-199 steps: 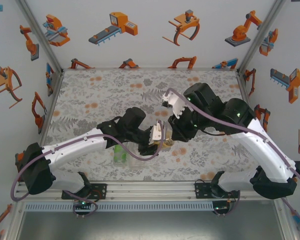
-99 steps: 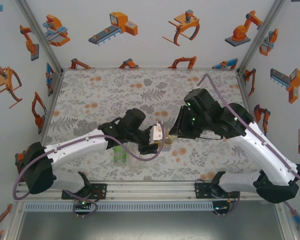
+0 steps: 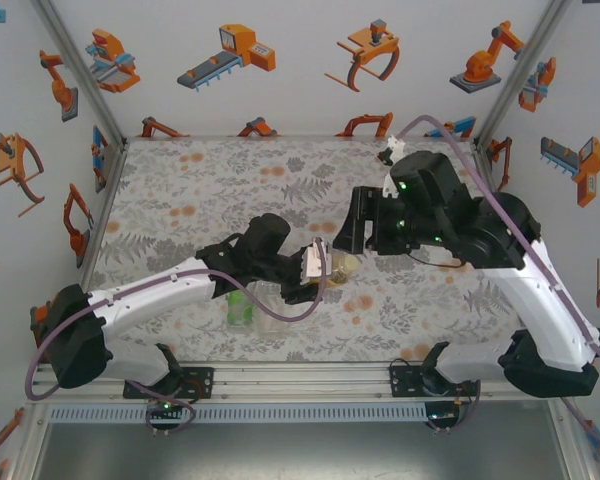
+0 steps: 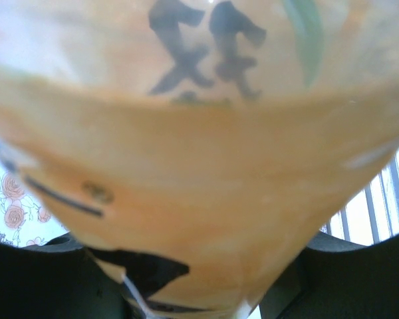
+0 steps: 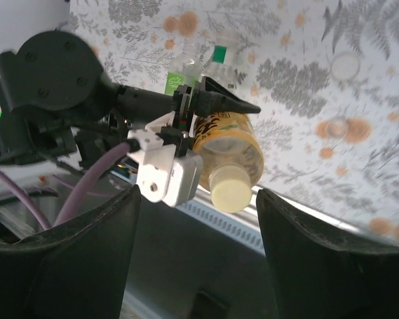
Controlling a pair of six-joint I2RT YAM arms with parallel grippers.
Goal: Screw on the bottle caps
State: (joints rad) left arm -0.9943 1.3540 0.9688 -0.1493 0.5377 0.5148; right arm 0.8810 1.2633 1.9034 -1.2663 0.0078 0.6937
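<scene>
**ENTRY: RIGHT GRIPPER TO YELLOWISH CAP, AXES NEARLY IN LINE**

**Right gripper** (image 3: 352,238): The jaws are parted and nothing is held. In the right wrist view the two dark fingers (image 5: 73,259) are seen wide apart at either side, with open space between them.

**Yellowish cap** (image 5: 229,188): It is found straight ahead of the right gripper, near it but apart from both fingers. Its round top is turned towards the wrist camera and it is seated on the neck of the amber bottle. How far it is threaded down cannot be told.

**Amber bottle** (image 5: 229,147): It is held off the table (image 3: 180,190), tipped well over from upright. In the top view its long axis is seen running from the left arm towards the right arm, neck end nearer the right gripper. That axis is judged close to the right gripper's line of approach, so a straight advance and a closing on the cap is what the next turn calls for.

**Left gripper** (image 3: 320,272): It is clamped on the amber bottle's body, behind the shoulder. In the left wrist view the amber wall and its dark characters are pressed close against the lens.

**Nearer arm**: The right one is nearer the cap; the left is taken up as the holder.

**Green-tinted bottle** (image 3: 240,305): It is placed on the table under the left arm, well apart from the right gripper.
</scene>
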